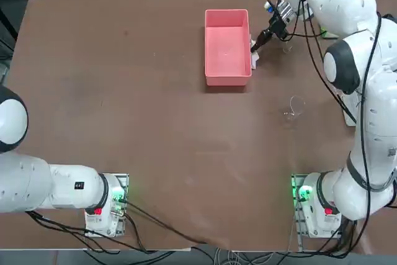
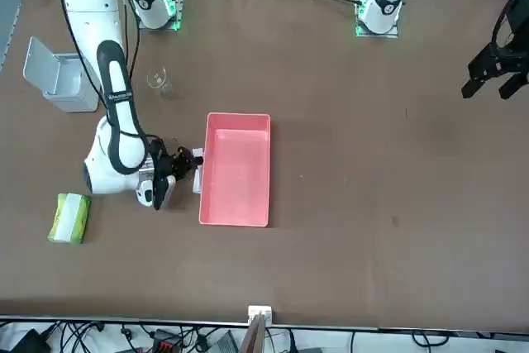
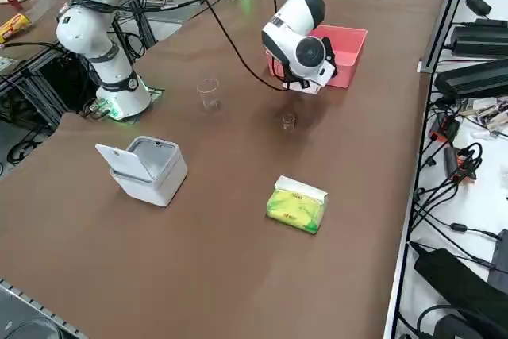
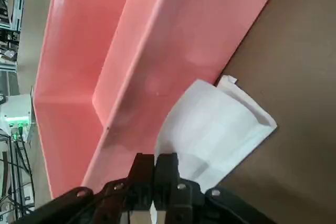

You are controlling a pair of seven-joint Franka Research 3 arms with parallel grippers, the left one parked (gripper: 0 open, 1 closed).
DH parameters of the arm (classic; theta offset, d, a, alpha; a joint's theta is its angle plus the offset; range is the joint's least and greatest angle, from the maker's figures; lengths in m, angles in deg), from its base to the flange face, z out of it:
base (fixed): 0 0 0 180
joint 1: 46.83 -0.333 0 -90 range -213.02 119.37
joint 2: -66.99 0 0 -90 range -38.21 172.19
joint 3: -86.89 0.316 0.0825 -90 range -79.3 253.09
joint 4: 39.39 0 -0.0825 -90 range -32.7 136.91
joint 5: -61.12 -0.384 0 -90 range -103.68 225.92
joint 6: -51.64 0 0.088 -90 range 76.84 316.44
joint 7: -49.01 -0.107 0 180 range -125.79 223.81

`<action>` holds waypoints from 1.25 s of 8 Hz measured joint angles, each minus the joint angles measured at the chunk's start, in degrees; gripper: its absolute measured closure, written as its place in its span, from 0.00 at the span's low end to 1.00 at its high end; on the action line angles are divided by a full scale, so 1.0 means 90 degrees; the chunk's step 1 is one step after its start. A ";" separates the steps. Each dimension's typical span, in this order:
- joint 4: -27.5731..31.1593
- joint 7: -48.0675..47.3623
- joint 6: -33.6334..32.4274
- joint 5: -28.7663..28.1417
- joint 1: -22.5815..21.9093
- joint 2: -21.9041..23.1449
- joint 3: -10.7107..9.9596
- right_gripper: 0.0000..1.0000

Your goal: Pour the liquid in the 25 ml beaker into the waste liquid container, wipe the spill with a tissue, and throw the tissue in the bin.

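One tissue [image 4: 210,129] clamped in right tool [image 4: 155,157], against the pink tray [image 2: 235,169]'s outer wall, at bench level. Looks like the wipe step. Next: finish wiping, lift clear of the wall, carry to the bin [image 3: 157,172].

- No text, label, brand, number or sign can be read; the print on the tissue pack [image 3: 296,205] is too small to make out.
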State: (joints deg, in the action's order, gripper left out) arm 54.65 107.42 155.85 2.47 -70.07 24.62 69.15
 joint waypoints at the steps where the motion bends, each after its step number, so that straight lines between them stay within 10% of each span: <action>1: 0.0000 0.0062 0.0030 0.0000 -0.0002 -0.0036 0.0000 0.97; 10: -0.0001 0.0183 0.0335 -0.0071 -0.0139 -0.0357 0.0005 0.97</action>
State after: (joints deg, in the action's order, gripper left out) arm 54.64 109.06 158.87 1.83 -71.32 21.41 69.19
